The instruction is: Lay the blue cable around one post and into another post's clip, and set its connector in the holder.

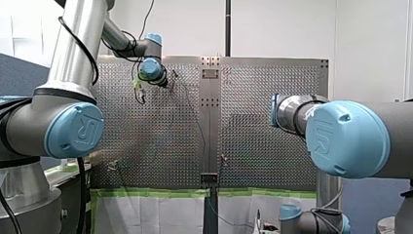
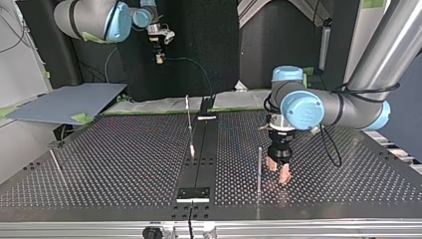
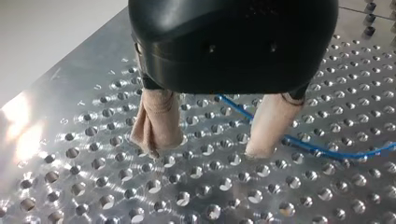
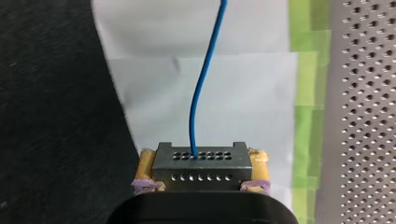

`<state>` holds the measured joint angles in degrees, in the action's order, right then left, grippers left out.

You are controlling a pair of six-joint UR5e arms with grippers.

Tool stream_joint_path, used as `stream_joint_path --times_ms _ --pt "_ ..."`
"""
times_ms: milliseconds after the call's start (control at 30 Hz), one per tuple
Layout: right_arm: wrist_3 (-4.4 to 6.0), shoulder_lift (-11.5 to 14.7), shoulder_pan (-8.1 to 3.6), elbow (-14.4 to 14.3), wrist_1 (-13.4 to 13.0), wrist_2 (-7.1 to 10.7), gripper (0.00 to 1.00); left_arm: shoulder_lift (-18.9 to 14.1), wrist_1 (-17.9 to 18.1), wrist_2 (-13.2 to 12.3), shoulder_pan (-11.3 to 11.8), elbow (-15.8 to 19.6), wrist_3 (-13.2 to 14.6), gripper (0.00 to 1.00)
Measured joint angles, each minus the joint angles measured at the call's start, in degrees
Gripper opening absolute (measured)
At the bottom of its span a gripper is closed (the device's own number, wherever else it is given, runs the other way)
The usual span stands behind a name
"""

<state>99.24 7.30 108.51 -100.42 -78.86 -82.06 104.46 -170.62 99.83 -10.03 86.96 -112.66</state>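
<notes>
while the connector (image 4: 201, 168) is clamped between the pads of my right tool (image 4: 203, 158), which is held high and beyond the far edge of the surface (image 2: 124, 164) in the top view, the blue cable (image 4: 196, 102) leaves the connector's face and trails away free. judgement: this hold keeps the connector end controlled and clear of the fixtures so the slack can be routed first. my left tool (image 3: 209, 147) stands low over the perforated surface with its beige pads (image 3: 159, 121) spread apart, grasping nothing. the cable lies on the holes, running from between the pads and behind one of them. judgement: the left tool is placed to pinch the cable beside the thin upright post (image 2: 259, 169), near it in the top view, ready for the wrap. no cable is visibly around a post or in a clip. the block on the centre rail (image 2: 194, 193), likely the holder, carries no connector. routing is not yet begun.
</notes>
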Motion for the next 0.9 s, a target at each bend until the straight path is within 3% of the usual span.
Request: stream_joint_path --times_ms 167,400,600,733,900 --pt "1.06 2.4 0.62 0.0 2.1 -0.44 0.00 0.0 0.0 0.0 0.3 0.0 -0.1 1.00" --pt "1.17 5.8 1.38 -0.6 5.5 -1.23 0.00 0.0 -0.1 0.0 0.5 0.0 -0.2 1.00" --pt "1.50 8.7 1.15 -3.1 8.4 -2.56 0.00 0.0 -0.2 0.0 0.5 0.0 -0.3 1.00" --pt "2.87 10.6 0.91 -4.7 10.3 -3.67 0.00 0.0 -0.3 0.0 0.5 0.0 -0.4 1.00" --pt "4.78 12.7 0.42 -5.3 12.4 -3.77 0.00 0.0 -0.3 0.0 0.4 0.0 -0.5 1.00"
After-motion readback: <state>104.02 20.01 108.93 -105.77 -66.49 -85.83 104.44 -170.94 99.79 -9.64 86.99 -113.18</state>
